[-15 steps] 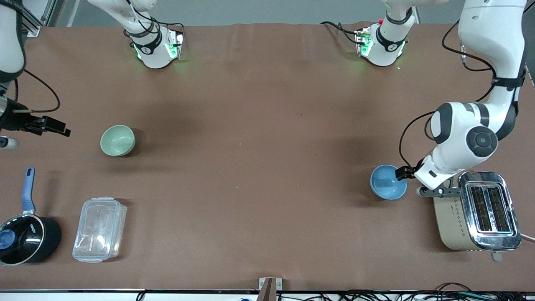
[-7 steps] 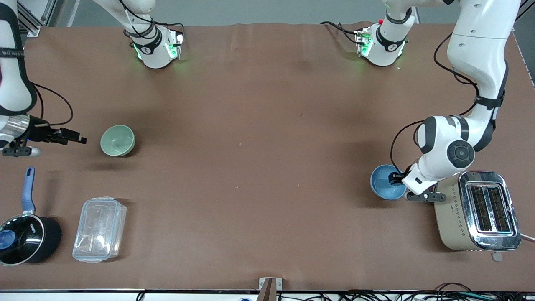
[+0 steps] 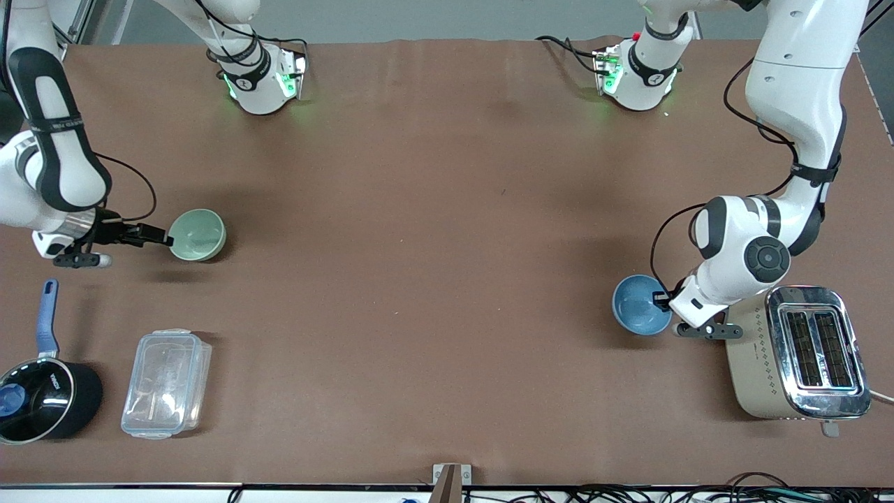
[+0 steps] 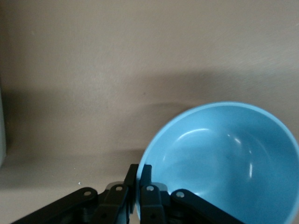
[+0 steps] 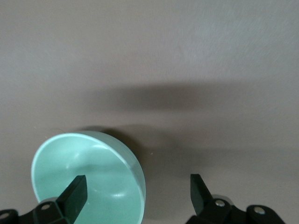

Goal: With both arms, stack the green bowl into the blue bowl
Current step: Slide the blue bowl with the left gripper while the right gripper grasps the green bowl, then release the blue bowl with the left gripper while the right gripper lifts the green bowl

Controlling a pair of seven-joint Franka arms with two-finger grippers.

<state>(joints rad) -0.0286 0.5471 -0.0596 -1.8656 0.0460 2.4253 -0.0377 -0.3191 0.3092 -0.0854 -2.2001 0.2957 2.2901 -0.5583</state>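
Observation:
The green bowl [image 3: 198, 235] sits on the table toward the right arm's end. My right gripper [image 3: 165, 239] is open at the bowl's rim. In the right wrist view one fingertip [image 5: 76, 190] is over the green bowl's inside [image 5: 88, 179] and the other is outside it, so my right gripper [image 5: 138, 191] straddles the rim. The blue bowl [image 3: 640, 304] sits beside the toaster toward the left arm's end. My left gripper [image 3: 661, 299] is shut on its rim. In the left wrist view my left gripper [image 4: 139, 179] pinches the edge of the blue bowl [image 4: 224, 158].
A toaster [image 3: 796, 353] stands right beside the left gripper and the blue bowl. A black saucepan with a blue handle [image 3: 42, 391] and a clear lidded container [image 3: 166, 383] lie nearer the front camera than the green bowl.
My right gripper has moved across to the green bowl's rim. My left gripper has moved onto the blue bowl's rim, and the bowl has shifted slightly toward the right arm's end.

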